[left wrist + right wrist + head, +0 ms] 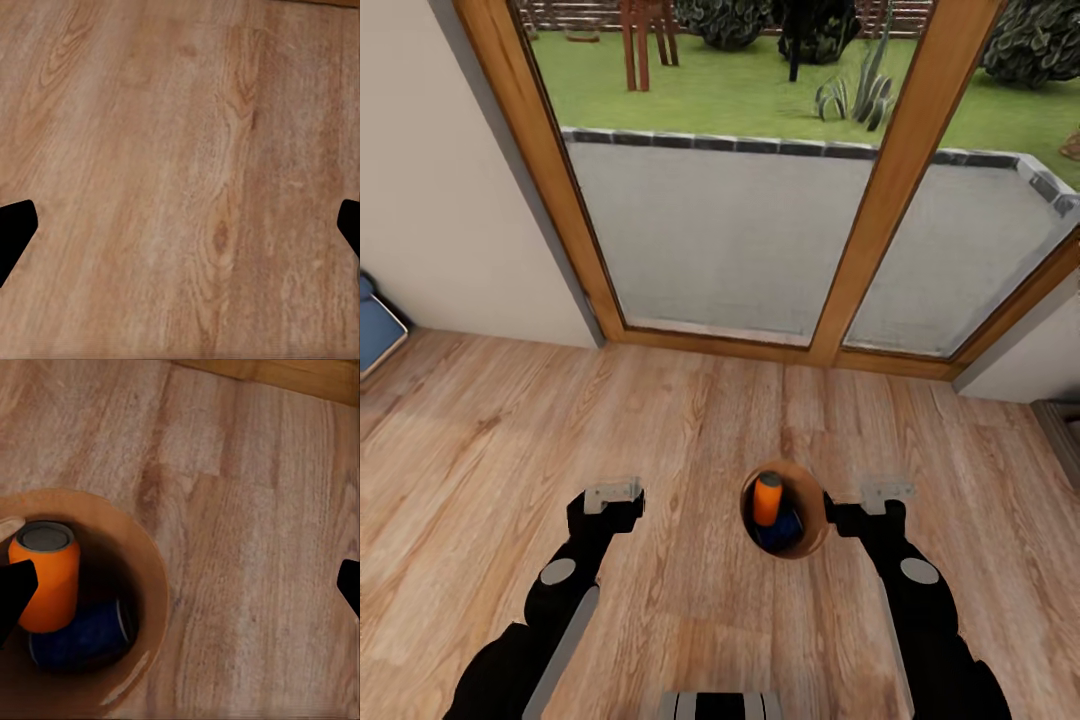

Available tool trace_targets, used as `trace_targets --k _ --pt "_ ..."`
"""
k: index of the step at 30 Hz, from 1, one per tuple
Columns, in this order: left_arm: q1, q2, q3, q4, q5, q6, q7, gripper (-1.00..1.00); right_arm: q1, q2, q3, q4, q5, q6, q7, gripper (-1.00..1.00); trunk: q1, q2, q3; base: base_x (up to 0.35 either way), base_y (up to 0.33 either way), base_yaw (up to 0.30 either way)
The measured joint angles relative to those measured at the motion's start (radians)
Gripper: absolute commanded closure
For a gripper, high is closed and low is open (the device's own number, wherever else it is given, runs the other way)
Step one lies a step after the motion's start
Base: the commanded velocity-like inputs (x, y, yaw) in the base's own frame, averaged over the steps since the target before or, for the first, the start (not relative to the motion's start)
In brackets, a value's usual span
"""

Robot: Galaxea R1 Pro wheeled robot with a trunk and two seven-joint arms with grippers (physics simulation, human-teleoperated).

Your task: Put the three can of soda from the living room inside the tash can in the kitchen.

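Trash can stands on the plank floor, well short of the wood-framed glass doors. Inside it, an orange soda can stands upright and a dark blue soda can lies on its side beside it, touching. Right hand sits just beside the trash can's rim, fingers spread wide, holding nothing. Left hand hovers over bare floor, well apart from the trash can, also spread wide and empty.

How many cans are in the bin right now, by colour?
Orange can: 1
Dark blue can: 1
Total visible in the bin: 2. A third could be hidden beneath them; I cannot tell.
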Motion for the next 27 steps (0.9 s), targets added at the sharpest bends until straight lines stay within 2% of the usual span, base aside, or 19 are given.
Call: trace_targets --k 6,10,14,16,17,20,27 --pt "0.023 0.002 0.001 0.007 -0.037 -0.044 -0.002 -1.0 0.031 -0.001 -0.05 0.0 -0.001 -0.036 0.002 -1.0 -0.023 0.042 0.019 0.0 0.0 0.0" --pt "0.032 0.003 0.002 0.009 -0.043 -0.051 -0.005 -1.0 0.036 -0.003 -0.098 0.0 -0.001 -0.042 0.02 -1.0 -0.038 0.07 0.031 0.0 0.0 0.0" --pt "0.051 0.004 0.004 0.01 -0.045 -0.054 -0.006 -1.0 0.039 -0.004 -0.16 0.0 -0.001 -0.045 0.092 -1.0 -0.054 0.098 0.044 0.0 0.0 0.0" --pt "0.062 0.004 0.007 0.011 -0.046 -0.055 -0.008 -1.0 0.04 -0.004 -0.202 0.0 0.0 -0.046 0.141 -1.0 -0.061 0.112 0.05 0.0 0.0 0.0" --pt "0.072 0.005 0.009 0.011 -0.046 -0.055 -0.01 -1.0 0.04 -0.005 -0.244 0.0 0.0 -0.046 0.19 -1.0 -0.065 0.119 0.053 0.0 0.0 0.0" --pt "0.083 0.007 0.011 0.014 -0.047 -0.057 -0.011 -1.0 0.041 -0.01 -0.299 0.0 0.0 -0.046 0.257 -1.0 -0.077 0.14 0.063 0.0 0.0 0.0" --pt "0.113 0.029 0.012 0.031 -0.046 -0.06 -0.012 -1.0 0.044 -0.033 -0.374 0.0 0.001 -0.047 0.341 -1.0 -0.103 0.189 0.085 0.0 0.0 0.0"
